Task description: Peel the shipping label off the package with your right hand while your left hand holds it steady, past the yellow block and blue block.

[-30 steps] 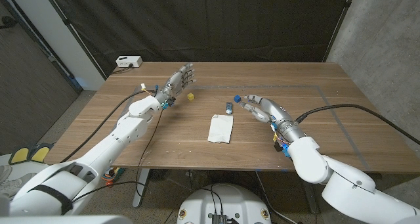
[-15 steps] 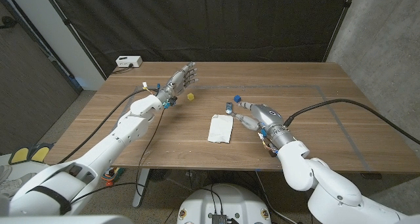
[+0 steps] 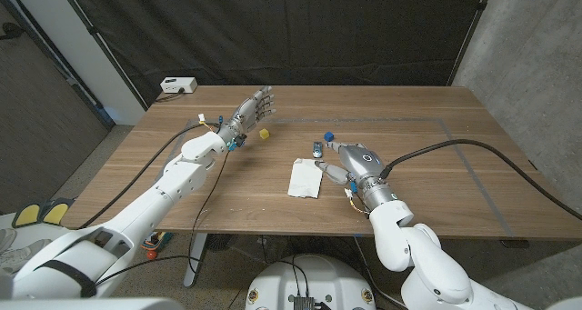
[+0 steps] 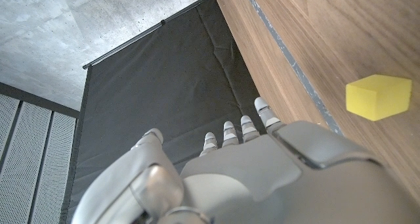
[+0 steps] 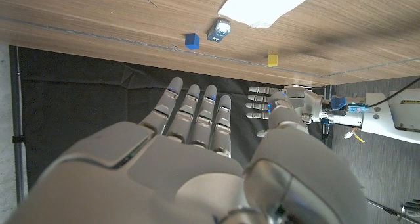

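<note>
- The white package (image 3: 306, 177) lies flat mid-surface (image 3: 427, 146), nearer the front edge, untouched.
- The right robot hand (image 3: 350, 163) hovers just beside it, fingers spread, holding nothing.
- The left robot hand (image 3: 251, 105) is raised, spread, beside the yellow block (image 3: 265, 134).
- The blue block (image 3: 328, 135) sits behind the package.

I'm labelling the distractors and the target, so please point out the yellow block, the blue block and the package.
yellow block (image 3: 265, 135): head view, its top face.
blue block (image 3: 328, 135): head view, its top face.
package (image 3: 306, 177): head view, the middle of its white upper side.
</note>
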Available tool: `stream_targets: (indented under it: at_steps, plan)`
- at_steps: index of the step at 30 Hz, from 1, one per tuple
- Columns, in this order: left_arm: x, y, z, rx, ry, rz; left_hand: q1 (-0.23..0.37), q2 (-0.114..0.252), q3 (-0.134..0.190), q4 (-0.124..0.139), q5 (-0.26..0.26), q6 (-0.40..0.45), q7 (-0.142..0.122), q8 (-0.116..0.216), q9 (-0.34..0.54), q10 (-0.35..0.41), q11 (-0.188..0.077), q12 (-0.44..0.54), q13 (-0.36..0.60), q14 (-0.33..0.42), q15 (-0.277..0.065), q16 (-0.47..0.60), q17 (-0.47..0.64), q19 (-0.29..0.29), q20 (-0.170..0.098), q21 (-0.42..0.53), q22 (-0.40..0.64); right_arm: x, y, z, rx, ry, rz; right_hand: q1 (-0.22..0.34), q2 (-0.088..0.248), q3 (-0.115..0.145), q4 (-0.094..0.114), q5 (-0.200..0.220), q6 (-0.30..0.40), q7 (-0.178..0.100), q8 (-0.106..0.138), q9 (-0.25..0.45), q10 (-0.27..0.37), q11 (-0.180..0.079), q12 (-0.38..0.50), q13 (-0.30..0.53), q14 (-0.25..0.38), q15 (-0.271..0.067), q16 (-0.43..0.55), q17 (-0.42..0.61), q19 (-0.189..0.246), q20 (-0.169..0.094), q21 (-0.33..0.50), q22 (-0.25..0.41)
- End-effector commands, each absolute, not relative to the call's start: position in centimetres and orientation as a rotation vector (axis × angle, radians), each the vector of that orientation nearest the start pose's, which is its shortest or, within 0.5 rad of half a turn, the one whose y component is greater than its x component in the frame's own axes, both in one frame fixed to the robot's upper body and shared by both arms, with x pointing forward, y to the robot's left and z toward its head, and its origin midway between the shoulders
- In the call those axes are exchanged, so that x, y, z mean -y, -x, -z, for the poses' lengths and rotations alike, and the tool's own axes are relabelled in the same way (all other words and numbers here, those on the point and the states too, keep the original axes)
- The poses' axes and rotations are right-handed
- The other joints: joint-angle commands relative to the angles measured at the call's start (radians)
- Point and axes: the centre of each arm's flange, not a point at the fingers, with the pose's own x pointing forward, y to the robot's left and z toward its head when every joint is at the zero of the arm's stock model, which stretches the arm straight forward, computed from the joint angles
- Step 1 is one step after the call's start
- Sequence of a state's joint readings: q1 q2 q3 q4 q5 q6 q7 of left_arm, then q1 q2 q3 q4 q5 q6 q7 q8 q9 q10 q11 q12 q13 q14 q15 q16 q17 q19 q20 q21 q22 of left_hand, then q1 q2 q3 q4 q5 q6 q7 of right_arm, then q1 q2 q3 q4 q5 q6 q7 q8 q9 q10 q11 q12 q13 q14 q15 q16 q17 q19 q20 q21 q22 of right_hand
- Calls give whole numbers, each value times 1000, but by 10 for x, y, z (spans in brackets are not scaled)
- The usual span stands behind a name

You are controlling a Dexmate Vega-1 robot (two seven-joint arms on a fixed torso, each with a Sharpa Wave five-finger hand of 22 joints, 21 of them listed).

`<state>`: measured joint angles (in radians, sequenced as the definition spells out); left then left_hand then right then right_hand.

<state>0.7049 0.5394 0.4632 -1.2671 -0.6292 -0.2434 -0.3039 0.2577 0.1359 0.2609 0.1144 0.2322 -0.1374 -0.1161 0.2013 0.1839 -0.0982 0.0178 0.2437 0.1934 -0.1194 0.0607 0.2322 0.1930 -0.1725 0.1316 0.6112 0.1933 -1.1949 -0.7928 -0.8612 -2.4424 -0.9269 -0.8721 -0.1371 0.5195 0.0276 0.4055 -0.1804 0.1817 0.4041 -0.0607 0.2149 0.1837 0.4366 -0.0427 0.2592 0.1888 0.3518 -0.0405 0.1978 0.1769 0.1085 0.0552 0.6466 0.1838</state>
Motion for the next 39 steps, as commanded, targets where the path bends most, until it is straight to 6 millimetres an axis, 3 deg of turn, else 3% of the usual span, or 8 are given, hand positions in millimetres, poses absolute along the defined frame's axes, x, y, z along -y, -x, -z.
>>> stream_targets:
  at_steps: [1, 10, 20, 28, 39]
  plan:
    - [-243, -656, -9, 586, -139, 506, 13, 0, 9, 1, -6, 5, -1, 1, 2, 6, -1, -1, 1, 5, 1, -4, 4, -97, 3, 2, 2, 91, -418, 115, 681, 1271, 217, -8, -69, -34, 12, 20, 28, -1, 4, 6, 43, -9, 14, 4, 43, -56, 15, 6, 14, -6, -2, 6]
    - [-242, -660, -9, 584, -135, 509, 14, -1, 10, 1, -8, 4, -1, 0, 2, 6, -1, -3, 2, 4, 1, -6, 5, -98, 4, 1, 2, 80, -423, 126, 701, 1219, 271, -16, -103, -59, 23, 33, 63, -8, 11, 8, 84, -15, 27, 7, 66, -65, 21, 12, 10, -6, -8, 8]
    - [-241, -665, -9, 577, -133, 515, 15, -1, 10, 2, -9, 5, -1, -1, 3, 8, 0, -4, 2, 4, 2, -8, 5, -98, 5, -1, 2, 66, -439, 148, 633, 1183, 364, -9, -111, -69, 30, 51, 110, -18, 22, 10, 141, -27, 47, 12, 118, -77, 35, 18, 9, -8, -14, 10]
    - [-242, -668, -12, 573, -140, 520, 15, -1, 11, 2, -11, 4, 2, -2, 3, 5, -1, -7, 2, 3, 4, -9, 5, -97, 6, -2, 3, 60, -445, 157, 554, 1164, 396, -5, -113, -70, 31, 56, 115, -19, 22, 11, 149, -24, 51, 15, 126, -77, 36, 19, 12, -6, -14, 10]
    - [-242, -674, -12, 564, -141, 532, 16, -1, 12, 3, -12, 6, 1, -2, 3, 6, 1, -8, 2, 3, 1, -11, 6, -97, 3, -3, 3, 52, -449, 170, 587, 1146, 434, -3, -143, -88, 29, 63, 123, -24, 23, 13, 164, -33, 59, 22, 134, -76, 37, 22, -2, 4, -23, 11]
